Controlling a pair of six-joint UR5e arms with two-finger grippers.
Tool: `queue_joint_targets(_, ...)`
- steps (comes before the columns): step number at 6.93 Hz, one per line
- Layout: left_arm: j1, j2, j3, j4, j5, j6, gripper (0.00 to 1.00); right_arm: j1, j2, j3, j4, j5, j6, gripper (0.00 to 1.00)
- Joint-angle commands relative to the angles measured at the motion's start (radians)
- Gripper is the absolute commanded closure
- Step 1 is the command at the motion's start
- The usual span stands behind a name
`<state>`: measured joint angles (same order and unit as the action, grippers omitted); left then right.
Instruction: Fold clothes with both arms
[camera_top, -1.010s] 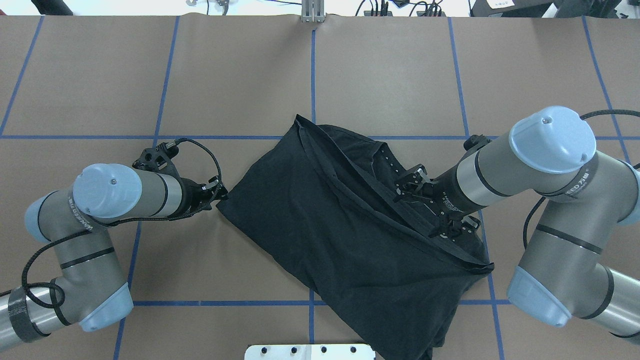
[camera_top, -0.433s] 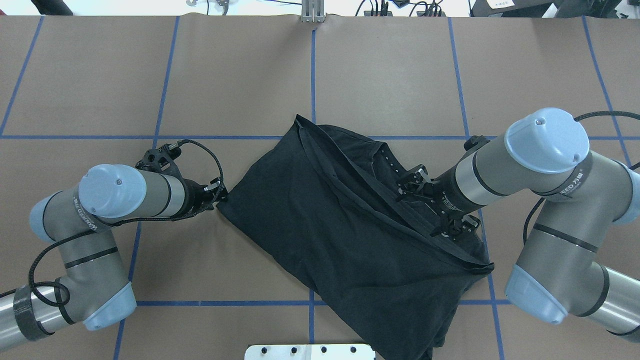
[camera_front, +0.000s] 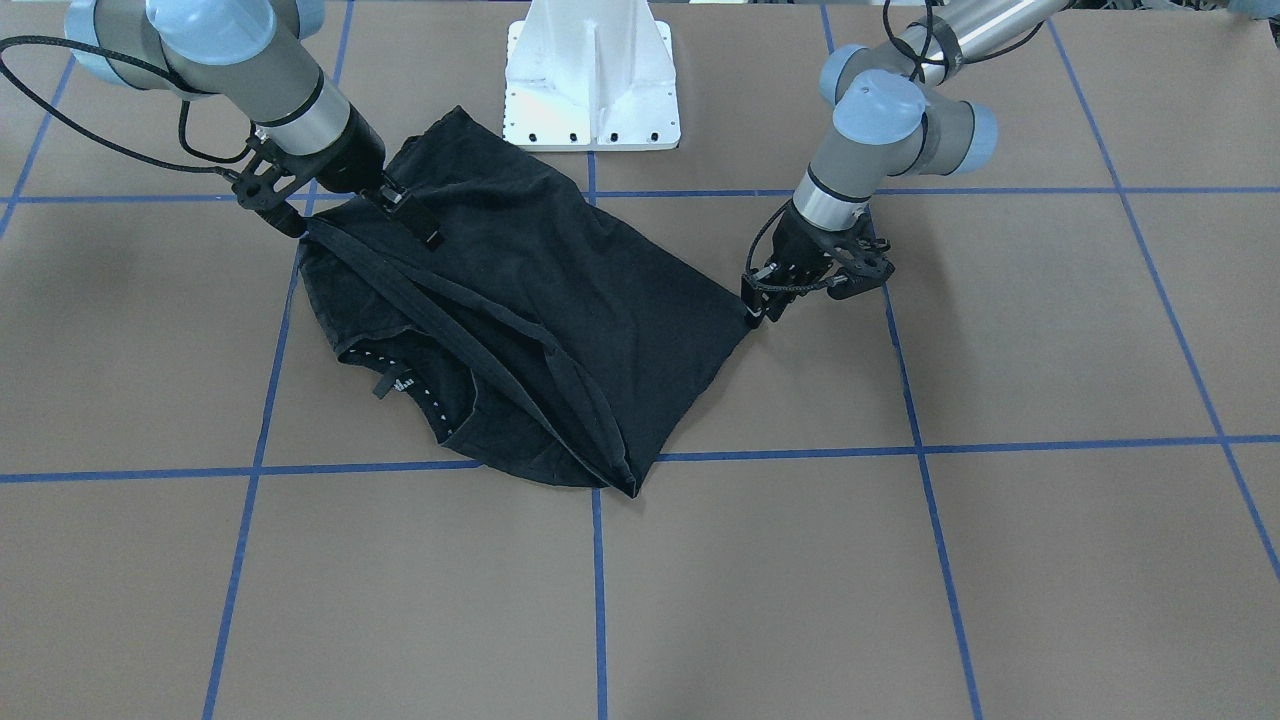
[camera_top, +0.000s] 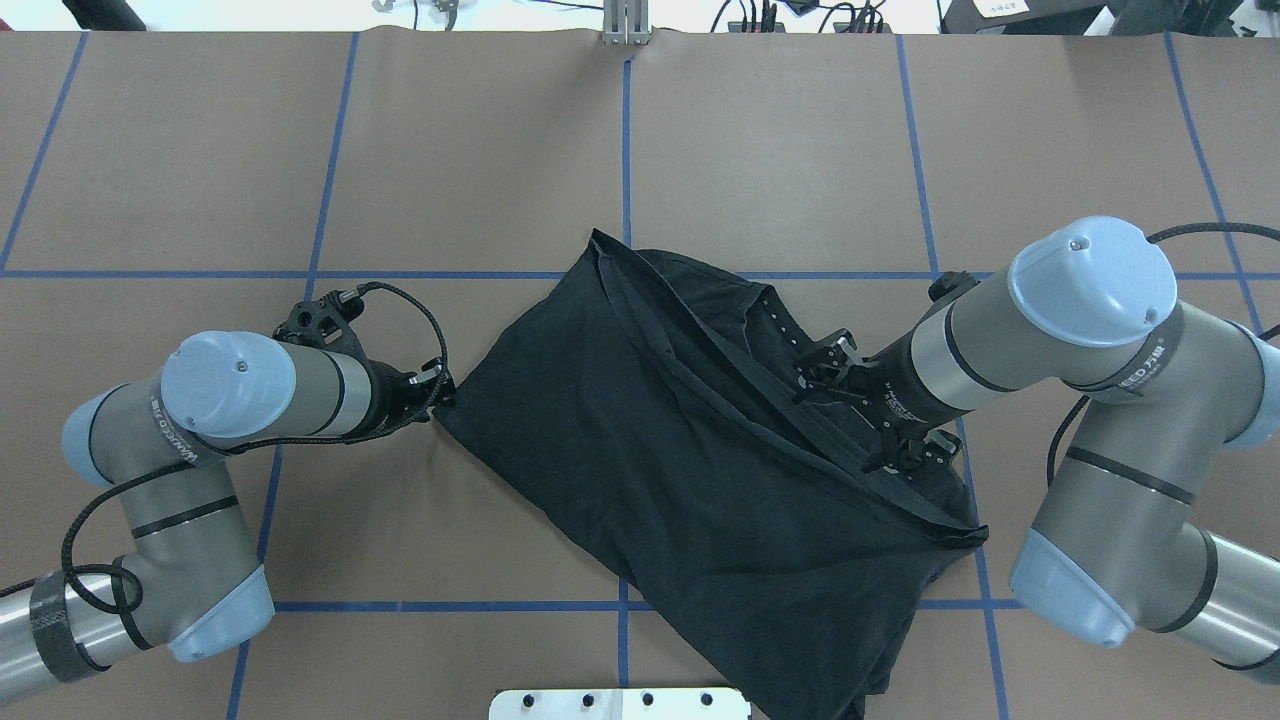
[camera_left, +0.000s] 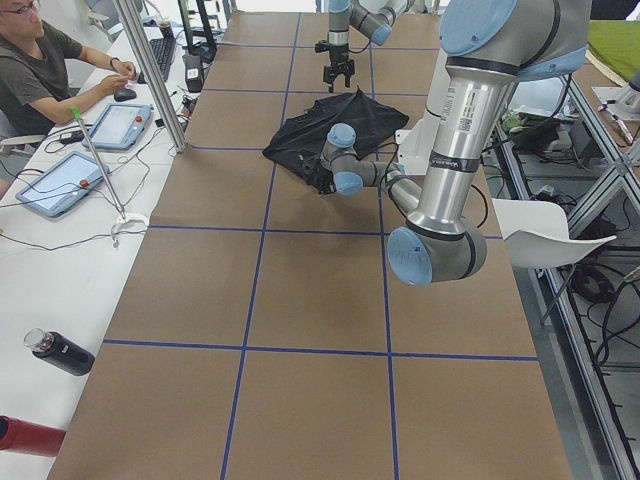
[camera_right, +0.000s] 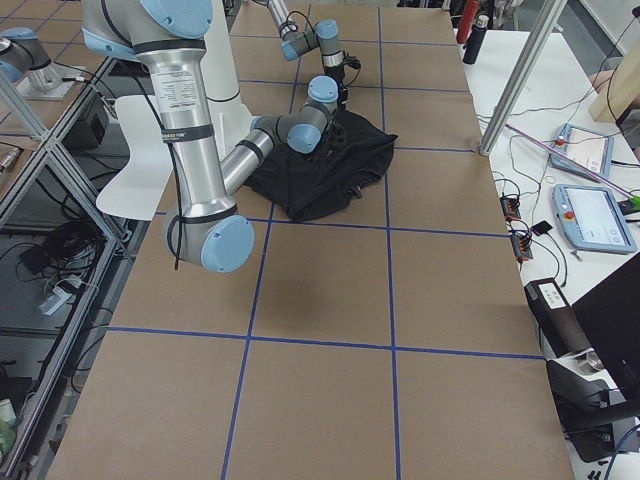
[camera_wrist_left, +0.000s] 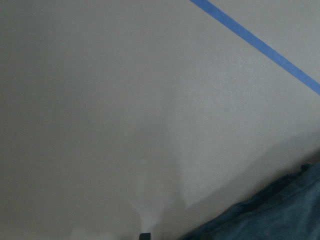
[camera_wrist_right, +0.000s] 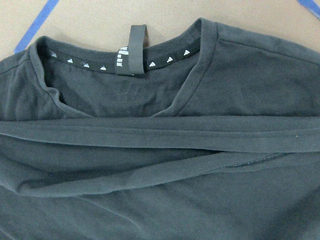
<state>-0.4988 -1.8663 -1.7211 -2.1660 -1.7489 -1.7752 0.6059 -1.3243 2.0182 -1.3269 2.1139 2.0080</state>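
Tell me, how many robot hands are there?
2. The left hand is low beside the black T-shirt's side corner. The right hand, spread open, hovers over the shirt near its collar. None seem hidden.

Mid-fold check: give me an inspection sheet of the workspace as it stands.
Surface: brown table, blue tape grid.
Job's things: black T-shirt lies crumpled at centre, one side folded over, collar showing.
Clutter: nothing seen.
Grippers: left gripper at the shirt's corner, grip cannot be told; right gripper over the shirt near the collar, fingers spread open.
Cables: black cable loops off the left wrist; second cable beside the right arm.
Surroundings: white pedestal; a person at tablets; bottle.
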Motion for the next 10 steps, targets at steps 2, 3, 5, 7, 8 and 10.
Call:
queue_joint_targets(2,0.0,-0.001,0.0,0.0,-0.001,-0.004,1.0,-0.001,-0.001,-0.004,0.0,0.0,0.0,0.0)
queue_joint_targets(3,-0.009,-0.013,-0.03,0.001,-0.001,-0.004,1.0,-0.002,0.0,-0.004,0.0,0.0,0.0,0.0)
queue_joint_targets(5,-0.119,-0.062,0.013,0.0,-0.001,0.131,1.0,0.0,0.005,-0.004,0.0,0.0,0.0,0.0)
queue_joint_targets(7,-0.228,-0.221,0.221,-0.015,-0.004,0.198,1.0,0.008,0.005,0.002,0.002,0.0,0.002,0.0)
queue_joint_targets(8,-0.274,-0.299,0.318,-0.038,-0.004,0.238,1.0,0.012,0.007,0.002,0.002,0.0,0.002,0.0)
queue_joint_targets(10,-0.326,-0.495,0.665,-0.255,-0.003,0.262,1.0,0.025,0.019,0.005,0.003,-0.056,0.0,0.0)
